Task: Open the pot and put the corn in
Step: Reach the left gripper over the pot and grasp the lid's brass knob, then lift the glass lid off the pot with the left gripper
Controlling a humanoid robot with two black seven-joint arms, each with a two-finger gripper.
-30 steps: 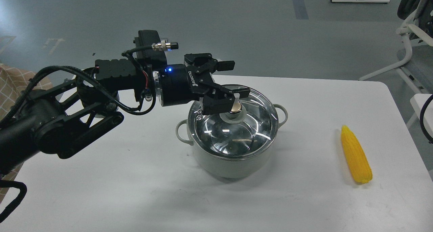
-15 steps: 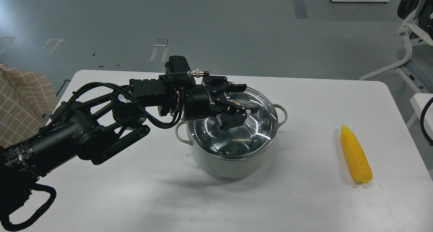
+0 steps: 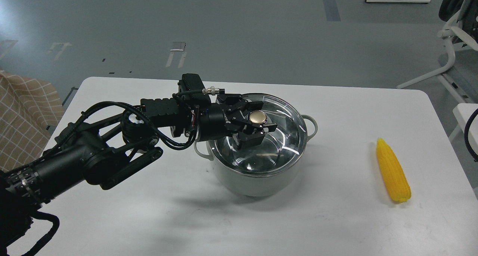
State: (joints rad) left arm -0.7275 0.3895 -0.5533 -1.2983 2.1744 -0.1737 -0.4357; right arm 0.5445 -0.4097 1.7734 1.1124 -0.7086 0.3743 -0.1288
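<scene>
The pale grey-green pot (image 3: 257, 181) stands in the middle of the white table (image 3: 149, 218), with its glass lid (image 3: 283, 136) on it. My left gripper (image 3: 261, 117) reaches in from the left, low over the lid. Its fingers (image 3: 257, 133) stand on either side of the gold knob (image 3: 258, 117), with small gaps showing, so it looks open around the knob. The yellow corn (image 3: 392, 172) lies on the table to the right of the pot, well apart from it. My right gripper is out of view.
The pot's loop handles (image 3: 312, 124) stick out left and right. A checked beige cloth (image 3: 22, 114) lies off the table's left edge. White chair frames (image 3: 448, 47) stand beyond the far right corner. A black cable (image 3: 468, 131) shows at the right edge.
My left arm has come down and drawn back slightly. The gripper has dropped from above the lid to knob level, with its fingers now on either side of the knob. Pot, lid and corn have not moved.
</scene>
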